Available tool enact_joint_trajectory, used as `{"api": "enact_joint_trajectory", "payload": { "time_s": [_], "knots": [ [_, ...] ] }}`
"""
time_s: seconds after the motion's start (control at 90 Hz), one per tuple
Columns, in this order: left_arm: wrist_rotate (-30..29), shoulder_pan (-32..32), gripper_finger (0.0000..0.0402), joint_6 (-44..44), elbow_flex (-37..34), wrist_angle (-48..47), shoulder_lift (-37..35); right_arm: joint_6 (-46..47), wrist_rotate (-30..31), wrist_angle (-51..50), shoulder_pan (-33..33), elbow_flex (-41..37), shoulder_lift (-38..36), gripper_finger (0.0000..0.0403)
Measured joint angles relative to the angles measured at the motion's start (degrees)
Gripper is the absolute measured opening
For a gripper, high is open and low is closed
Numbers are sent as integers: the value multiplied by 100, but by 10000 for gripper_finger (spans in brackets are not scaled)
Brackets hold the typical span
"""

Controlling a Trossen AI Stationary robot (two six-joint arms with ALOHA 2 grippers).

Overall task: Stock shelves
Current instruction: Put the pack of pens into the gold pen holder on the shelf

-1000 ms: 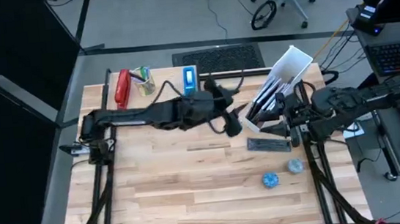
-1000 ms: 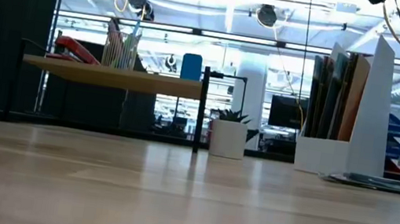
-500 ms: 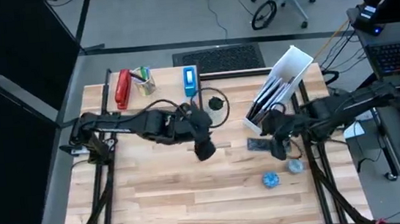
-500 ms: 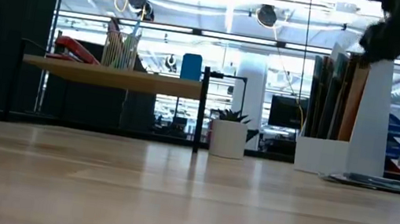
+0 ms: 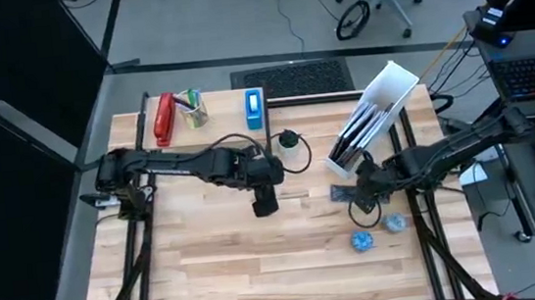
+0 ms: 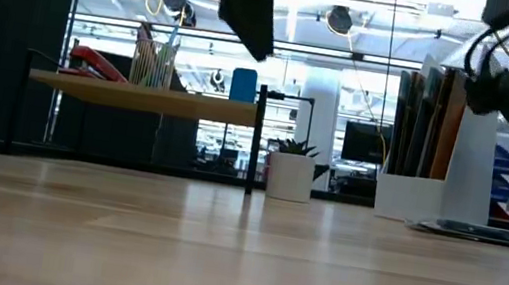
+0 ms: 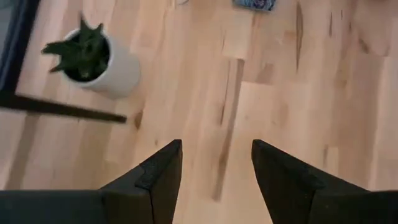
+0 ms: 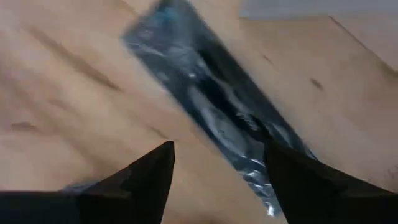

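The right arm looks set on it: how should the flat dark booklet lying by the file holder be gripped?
The dark booklet lies flat on the tabletop, so pinching its faces won't work. Right gripper, open above it, should probably descend and close across its narrow width, or nip one long edge.

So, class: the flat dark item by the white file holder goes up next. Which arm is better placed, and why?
Right. Its open end effector hovers directly over the dark flat item, beside the white file holder. The left end effector, also open, hangs mid-table, nearer the potted plant.
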Motion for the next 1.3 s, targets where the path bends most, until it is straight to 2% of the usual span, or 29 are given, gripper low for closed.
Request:
{"api": "enact_joint_trajectory", "payload": {
  "time_s": [0.178, 0.378, 0.567, 0.922, 1.033, 1.3],
  "knots": [
    [97, 169, 180, 403, -488, 609, 0, 19, 247, 372, -7, -406, 2, 231],
    [106, 289, 180, 561, -999, 749, 0, 19, 298, 1464, -4, -925, 71, 231],
    [106, 294, 180, 274, -1389, 1131, 0, -61, 389, 2849, -4, -1064, 397, 231],
    [150, 281, 180, -263, -1800, 2088, 0, -855, 328, 5996, -4, -1054, 1669, 231],
    [152, 279, 180, -345, -1800, 2332, 0, -1398, 137, 5651, -11, -753, 1549, 231],
    [154, 281, 180, -360, -1800, 2477, 0, -2419, 114, 2151, -35, 148, 879, 231]
  ]
}}
